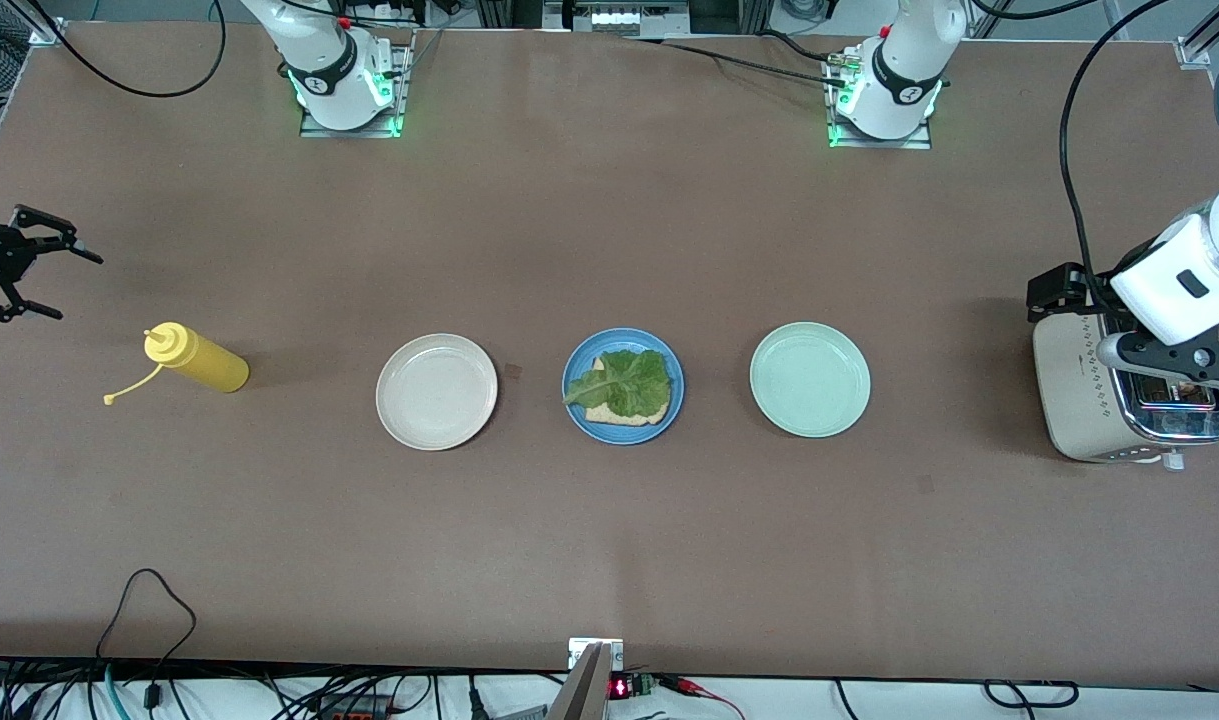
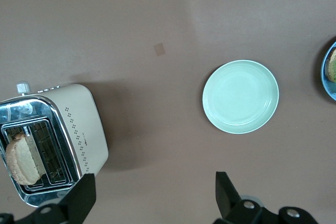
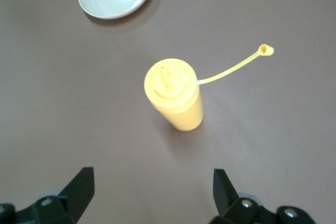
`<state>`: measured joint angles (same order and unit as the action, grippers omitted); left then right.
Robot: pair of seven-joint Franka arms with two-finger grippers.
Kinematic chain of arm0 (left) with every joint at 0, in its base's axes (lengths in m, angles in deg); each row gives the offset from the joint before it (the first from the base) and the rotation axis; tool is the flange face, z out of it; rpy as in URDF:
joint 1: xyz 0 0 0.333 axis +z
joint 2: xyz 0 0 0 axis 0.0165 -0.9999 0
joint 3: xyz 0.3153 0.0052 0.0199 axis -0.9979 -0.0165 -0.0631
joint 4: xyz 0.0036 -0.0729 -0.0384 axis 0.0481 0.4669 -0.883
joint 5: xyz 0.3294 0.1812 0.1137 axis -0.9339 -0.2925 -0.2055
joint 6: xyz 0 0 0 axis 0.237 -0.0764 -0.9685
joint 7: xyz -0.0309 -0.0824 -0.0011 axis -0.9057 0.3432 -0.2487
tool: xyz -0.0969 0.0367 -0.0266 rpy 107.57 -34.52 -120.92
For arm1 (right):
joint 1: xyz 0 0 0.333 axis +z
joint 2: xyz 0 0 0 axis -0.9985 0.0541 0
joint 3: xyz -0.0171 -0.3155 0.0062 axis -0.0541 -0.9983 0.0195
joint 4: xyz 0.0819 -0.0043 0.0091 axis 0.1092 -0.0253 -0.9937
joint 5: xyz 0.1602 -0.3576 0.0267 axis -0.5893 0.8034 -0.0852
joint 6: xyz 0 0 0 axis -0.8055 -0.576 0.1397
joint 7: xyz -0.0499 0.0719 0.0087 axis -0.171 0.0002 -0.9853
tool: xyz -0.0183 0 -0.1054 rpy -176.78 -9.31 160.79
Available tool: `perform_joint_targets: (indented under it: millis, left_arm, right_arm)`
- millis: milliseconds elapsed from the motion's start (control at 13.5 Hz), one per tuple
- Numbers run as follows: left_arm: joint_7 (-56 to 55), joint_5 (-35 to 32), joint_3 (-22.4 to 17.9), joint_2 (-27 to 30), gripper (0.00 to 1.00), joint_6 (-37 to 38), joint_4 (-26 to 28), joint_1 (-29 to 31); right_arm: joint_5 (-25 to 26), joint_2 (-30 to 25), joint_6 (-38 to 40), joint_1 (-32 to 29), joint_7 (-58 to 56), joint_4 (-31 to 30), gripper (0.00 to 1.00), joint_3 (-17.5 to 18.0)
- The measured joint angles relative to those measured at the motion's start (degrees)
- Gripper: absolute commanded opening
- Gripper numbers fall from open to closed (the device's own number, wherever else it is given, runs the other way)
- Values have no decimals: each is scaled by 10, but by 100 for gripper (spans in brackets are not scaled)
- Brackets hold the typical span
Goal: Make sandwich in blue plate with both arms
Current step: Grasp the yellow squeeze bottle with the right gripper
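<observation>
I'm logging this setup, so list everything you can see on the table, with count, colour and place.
blue plate: one, blue, middle of the plate row.
toast slice: one, light brown, on the blue plate.
lettuce leaf: one, green, on that slice.
cream-white plate: one, beside the blue plate toward the right arm's end.
mint-green plate: one, toward the left arm's end.
mustard bottle: one, yellow, upright, cap off on its tether.
toaster: one, beige and chrome, holding a toast slice.
left end effector: open, over the table beside the toaster.
right end effector: open, above the table near the bottle.

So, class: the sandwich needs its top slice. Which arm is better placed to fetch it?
Left. Its open gripper hangs by the toaster holding the toast; the right gripper is open near the yellow bottle.
</observation>
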<state>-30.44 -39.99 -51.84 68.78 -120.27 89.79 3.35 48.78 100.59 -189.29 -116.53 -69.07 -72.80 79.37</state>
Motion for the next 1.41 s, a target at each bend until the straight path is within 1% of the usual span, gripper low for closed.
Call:
perform_joint_targets:
  millis: [148, 297, 519, 668, 1113, 1409]
  left_arm:
    - [0, 0, 0, 0, 100, 0, 0, 0]
    - [0, 0, 0, 0, 100, 0, 0, 0]
    - [0, 0, 0, 0, 100, 0, 0, 0]
    - [0, 0, 0, 0, 100, 0, 0, 0]
    - [0, 0, 0, 0, 100, 0, 0, 0]
    - [0, 0, 0, 0, 100, 0, 0, 1]
  right_arm:
    - [-53, 39, 2, -22, -77, 14, 100, 0]
    - [-91, 75, 15, -34, -132, 24, 100, 0]
    - [-130, 130, 34, -47, -201, 43, 100, 1]
    - [-153, 156, 39, -51, -238, 49, 100, 3]
    - [-200, 212, 48, -55, -322, 56, 100, 9]
    - [-213, 243, 58, -58, -338, 67, 100, 23]
